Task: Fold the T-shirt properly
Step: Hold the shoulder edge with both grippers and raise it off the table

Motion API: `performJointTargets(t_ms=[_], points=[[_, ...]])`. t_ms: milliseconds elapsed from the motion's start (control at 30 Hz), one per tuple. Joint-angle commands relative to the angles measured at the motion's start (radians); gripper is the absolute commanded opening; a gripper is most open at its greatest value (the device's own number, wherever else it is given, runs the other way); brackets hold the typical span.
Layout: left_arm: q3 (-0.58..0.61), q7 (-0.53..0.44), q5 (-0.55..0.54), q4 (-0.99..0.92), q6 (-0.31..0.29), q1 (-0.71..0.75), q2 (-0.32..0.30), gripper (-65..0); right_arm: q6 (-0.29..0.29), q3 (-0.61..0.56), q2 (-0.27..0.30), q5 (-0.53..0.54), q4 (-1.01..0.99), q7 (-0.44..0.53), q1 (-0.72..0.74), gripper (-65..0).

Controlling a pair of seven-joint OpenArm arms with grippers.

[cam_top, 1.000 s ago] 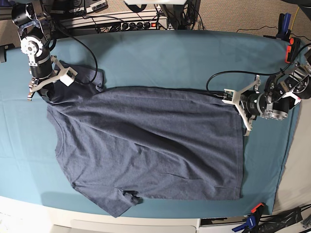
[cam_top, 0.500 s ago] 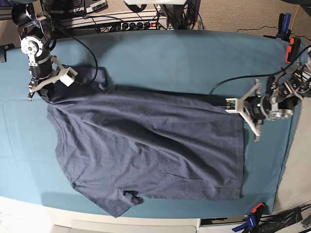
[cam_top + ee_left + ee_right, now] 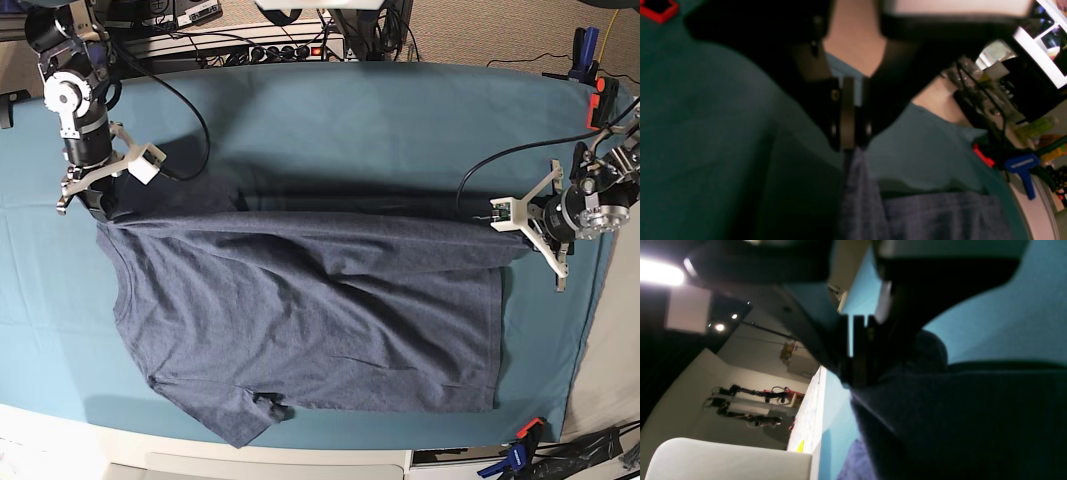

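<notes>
Across the cloth: shirt, far edge newly lifted taut by both clenched claws, left and right; fold starting.

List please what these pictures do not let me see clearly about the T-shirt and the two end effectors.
- T-shirt lettering: none shows in any view.
- Far sleeve: base view, hidden under the lifted edge and the right end effector.
- Right grip: right wrist view, dark; the pinched cloth is barely visible.
- Left end effector: left wrist view, blurred.
</notes>
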Motion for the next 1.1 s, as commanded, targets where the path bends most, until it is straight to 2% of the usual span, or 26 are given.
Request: performJointTargets(t_ms=[0, 133, 533, 767, 1067], points=[[-0.014, 0.018, 0.010, 0.016, 0.024, -0.019, -0.030, -65.0, -0.019, 0.013, 0.000, -0.010, 0.018, -0.010, 0.005, -65.0], [-0.014, 0.036, 0.010, 0.069, 0.060, -0.019, -0.056, -65.0, -0.019, 0.013, -0.032, -0.021, 0.019, -0.008, 0.006, -65.0], [-0.014, 0.059, 0.006, 0.133, 0.059, -0.019, -0.182, -65.0, -0.019, 0.013, -0.033, -0.021, 0.019, -0.009, 0.006, -65.0], [-0.014, 0.087, -0.019, 0.163, 0.059, -0.005, -0.190, -65.0, -0.020, 0.013, -0.033, -0.021, 0.019, -0.030, 0.003, -65.0], [-0.014, 0.123, 0.000, 0.230, 0.066, 0.081, -0.237, -65.0, -0.020, 0.013, -0.033, -0.020, 0.019, -0.033, 0.003, -65.0]])
